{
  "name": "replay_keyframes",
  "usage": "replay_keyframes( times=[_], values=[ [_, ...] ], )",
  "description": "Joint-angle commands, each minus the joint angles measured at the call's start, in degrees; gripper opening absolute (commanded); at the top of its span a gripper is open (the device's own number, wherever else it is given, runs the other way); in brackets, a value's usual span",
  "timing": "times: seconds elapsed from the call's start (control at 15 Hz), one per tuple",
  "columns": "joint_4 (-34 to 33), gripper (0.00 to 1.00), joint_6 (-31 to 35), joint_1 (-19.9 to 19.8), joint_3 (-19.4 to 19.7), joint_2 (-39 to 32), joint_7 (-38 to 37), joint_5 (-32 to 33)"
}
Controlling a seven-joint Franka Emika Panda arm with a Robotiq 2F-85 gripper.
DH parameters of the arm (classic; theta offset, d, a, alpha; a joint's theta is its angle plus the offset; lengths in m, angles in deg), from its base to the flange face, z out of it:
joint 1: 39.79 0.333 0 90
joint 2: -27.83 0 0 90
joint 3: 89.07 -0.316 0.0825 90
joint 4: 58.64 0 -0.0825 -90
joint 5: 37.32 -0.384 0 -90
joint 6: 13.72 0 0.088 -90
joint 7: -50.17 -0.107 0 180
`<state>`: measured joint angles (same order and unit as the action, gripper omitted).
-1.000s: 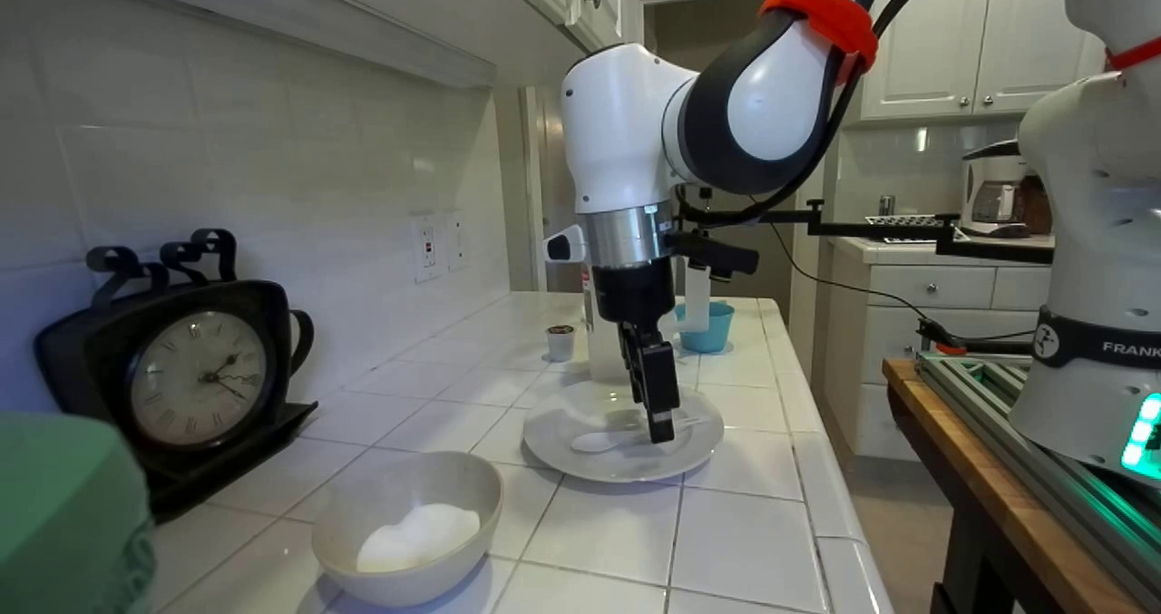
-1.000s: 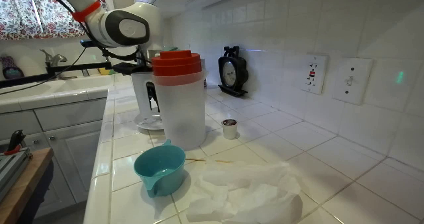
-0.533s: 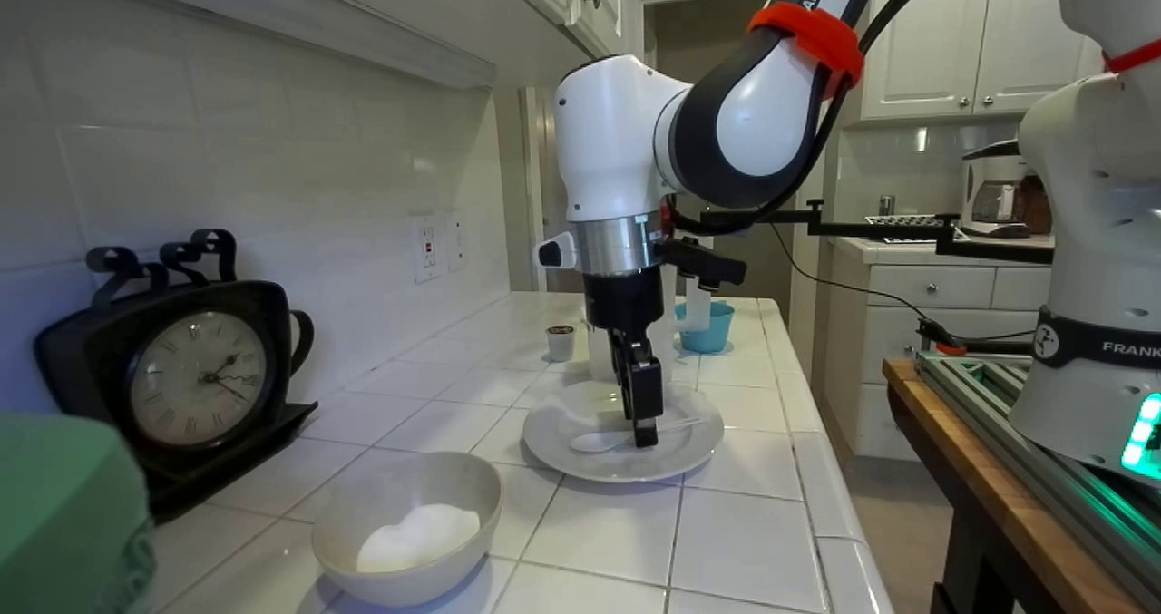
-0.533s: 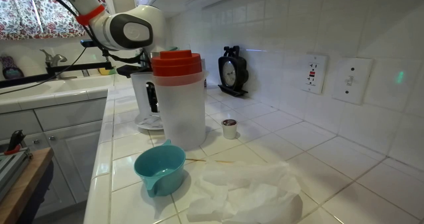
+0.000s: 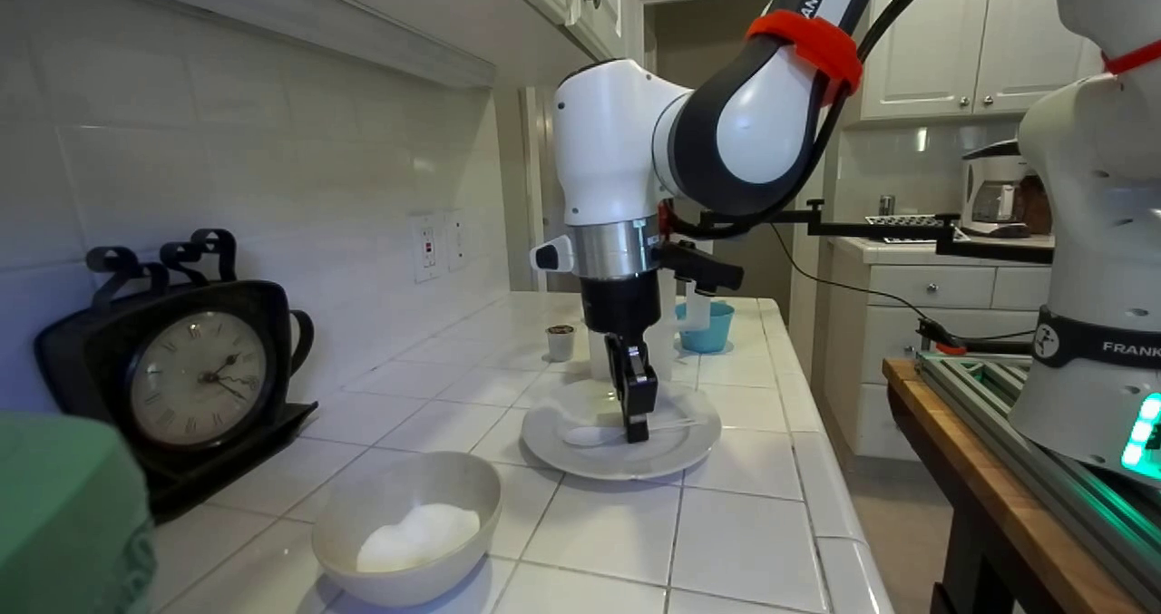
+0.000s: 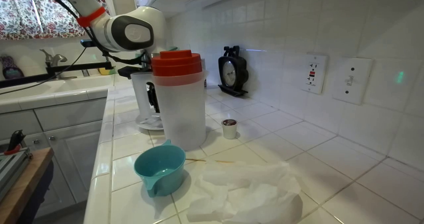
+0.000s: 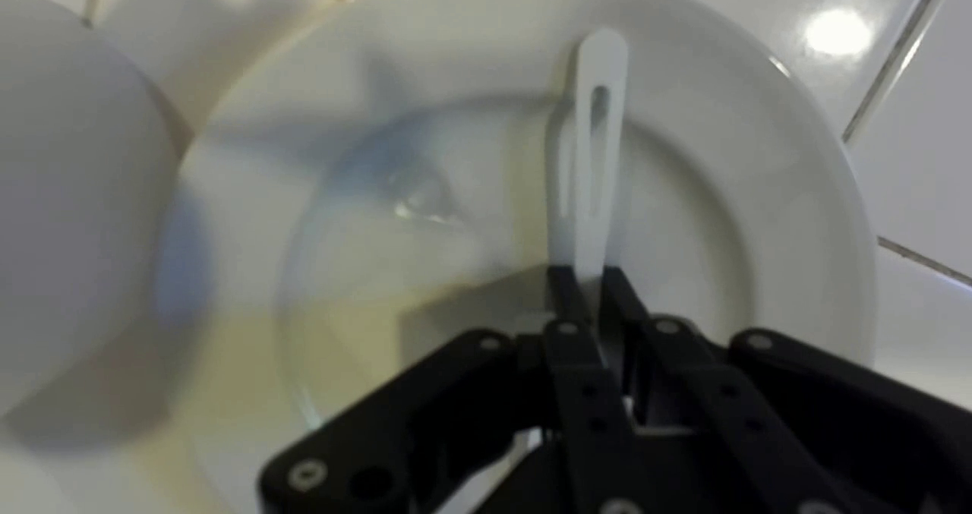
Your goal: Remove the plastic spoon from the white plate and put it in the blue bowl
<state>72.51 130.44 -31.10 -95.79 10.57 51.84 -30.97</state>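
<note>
The pale plastic spoon [image 5: 594, 436] lies across the white plate [image 5: 540, 437], its handle toward the counter's front edge. In the wrist view the slotted handle of the plastic spoon [image 7: 600, 149] runs straight out from between the fingertips of my gripper [image 7: 586, 277]. The jaws have come together on the handle, low over the plate; the spoon's bowl end is mostly hidden under the gripper in the wrist view. An exterior view has the gripper [image 5: 638, 433] pointing down at mid-spoon. Farther along the counter stands the blue bowl [image 6: 159, 171], with nothing seen inside it.
A tall pitcher with a red lid [image 6: 179, 111] stands between plate and blue bowl, close to the plate. Around are a coffee pod [image 6: 229, 129], crumpled paper [image 6: 245, 194], a grey-white bowl [image 5: 408, 532] and a black clock [image 5: 200, 378] by the wall.
In an exterior view my gripper has moved left along the spoon and slightly down, and its jaws have closed on the handle. Plate and spoon have shifted slightly left.
</note>
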Motion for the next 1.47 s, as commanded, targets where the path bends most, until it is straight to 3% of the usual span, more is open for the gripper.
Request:
replay_keyframes(
  times=[0.0,0.6,1.0,1.4],
  values=[
    [-0.73,0.03,0.43,0.48,0.55,-0.63,-0.19,2.07],
    [1.16,0.03,-8.5,0.07,-1.13,6.28,1.79,0.57],
    [3.1,0.03,-20.01,-0.27,-2.78,14.34,9.97,-3.63],
    [6.62,0.03,-29.54,-0.07,-2.02,21.35,19.93,-4.84]
  ],
)
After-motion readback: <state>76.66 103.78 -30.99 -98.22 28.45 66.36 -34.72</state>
